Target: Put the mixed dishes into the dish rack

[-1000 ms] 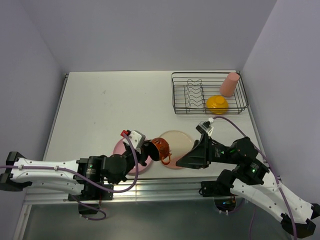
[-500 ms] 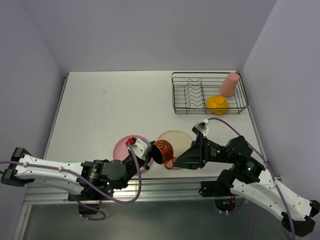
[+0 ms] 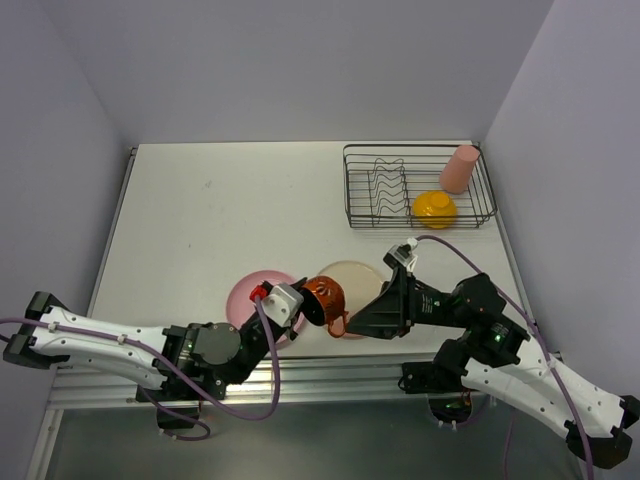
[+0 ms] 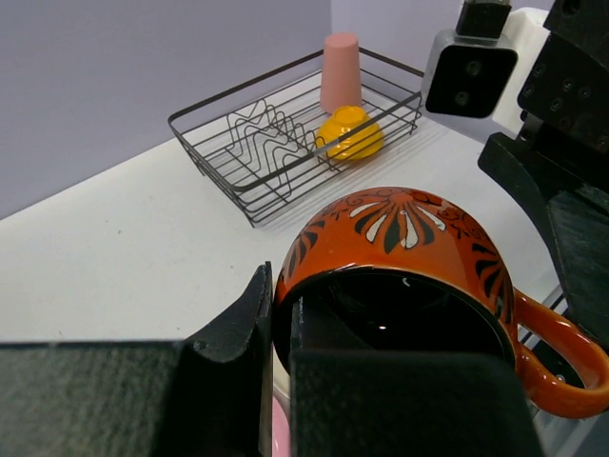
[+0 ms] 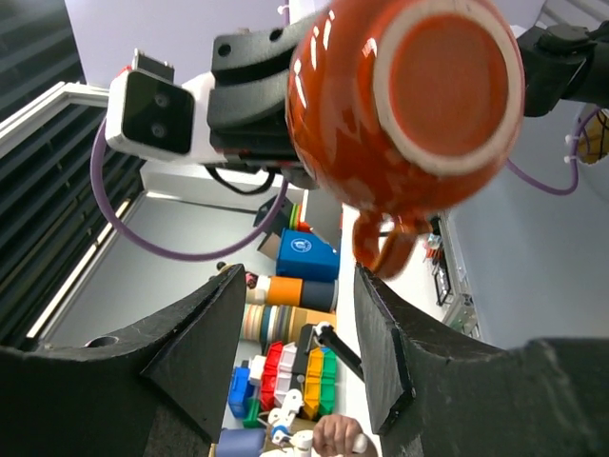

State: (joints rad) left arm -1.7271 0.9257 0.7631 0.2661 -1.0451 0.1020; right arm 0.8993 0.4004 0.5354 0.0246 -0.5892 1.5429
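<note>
**The left tool holds the red-orange cup**

At the left we see the pink plate lying on the white surface, partly under the left arm. The left tool pinches the cup's rim, and the cup is tipped sideways with its base toward the right tool. The cream plate lies just beside the cup. The right tool's fingers are spread wide, holding nothing. At the far right, the dish rack contains the yellow bowl and the pink tumbler.

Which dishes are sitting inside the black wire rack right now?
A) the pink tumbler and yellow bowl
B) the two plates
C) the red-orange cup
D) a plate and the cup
A: the pink tumbler and yellow bowl sit in the dish rack; the red-orange cup hangs in the left gripper.
</note>
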